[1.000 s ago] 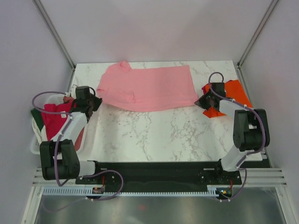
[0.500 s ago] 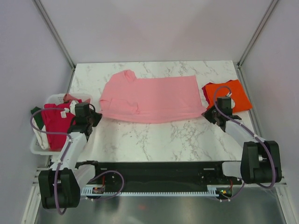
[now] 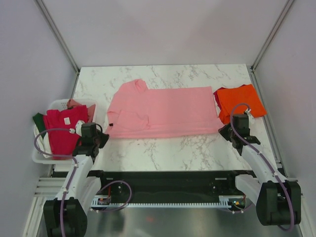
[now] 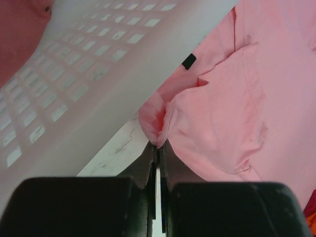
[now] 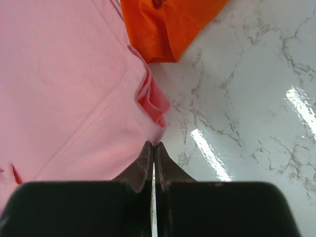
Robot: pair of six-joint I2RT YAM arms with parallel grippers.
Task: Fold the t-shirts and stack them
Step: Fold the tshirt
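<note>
The light pink t-shirt lies spread across the middle of the marble table. My left gripper is shut on its near left corner, shown pinched in the left wrist view. My right gripper is shut on its near right corner, shown in the right wrist view. The folded bright orange t-shirt lies at the right, just beyond the pink shirt's edge, and shows in the right wrist view. A crimson-red t-shirt and a dark green one lie in the basket.
The white plastic basket stands over the table's left edge, close to my left arm; its mesh wall fills the left wrist view's upper left. Bare marble lies between the pink shirt and the near edge.
Both grippers have pulled toward the near edge, dragging the pink shirt's near hem with them. The shirt now lies flatter and lower on the table. The orange shirt is uncovered.
</note>
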